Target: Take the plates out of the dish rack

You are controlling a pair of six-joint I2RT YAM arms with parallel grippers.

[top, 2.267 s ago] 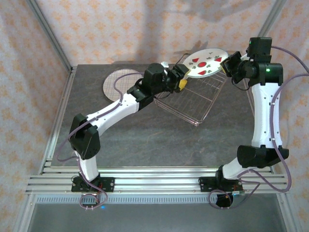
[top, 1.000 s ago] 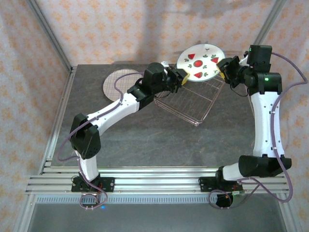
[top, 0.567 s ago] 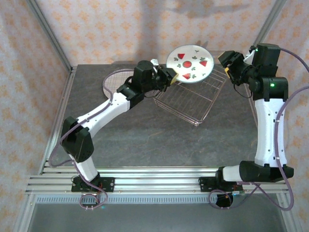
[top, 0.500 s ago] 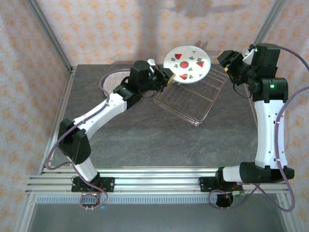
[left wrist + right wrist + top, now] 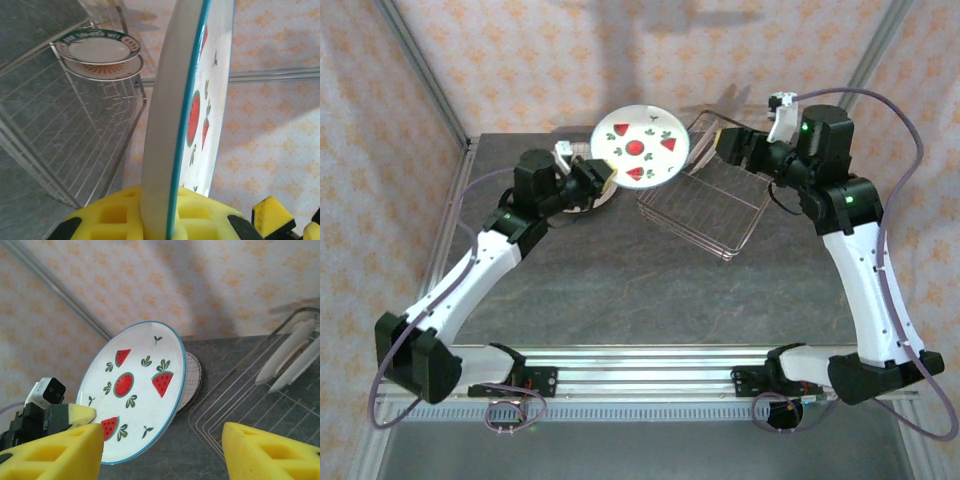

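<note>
The left claw (image 5: 600,178) pinched the watermelon plate (image 5: 640,146) by its rim alone, raised over the bench's (image 5: 620,280) far edge. A slip could drop it onto the plaid plate (image 5: 193,374) below. The right claw (image 5: 732,143) stood wide and empty by the dish rack (image 5: 705,205).

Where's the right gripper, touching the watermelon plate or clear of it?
Apart. The top view shows dish rack wire between the right gripper and the watermelon plate; the left gripper clamps its rim.
</note>
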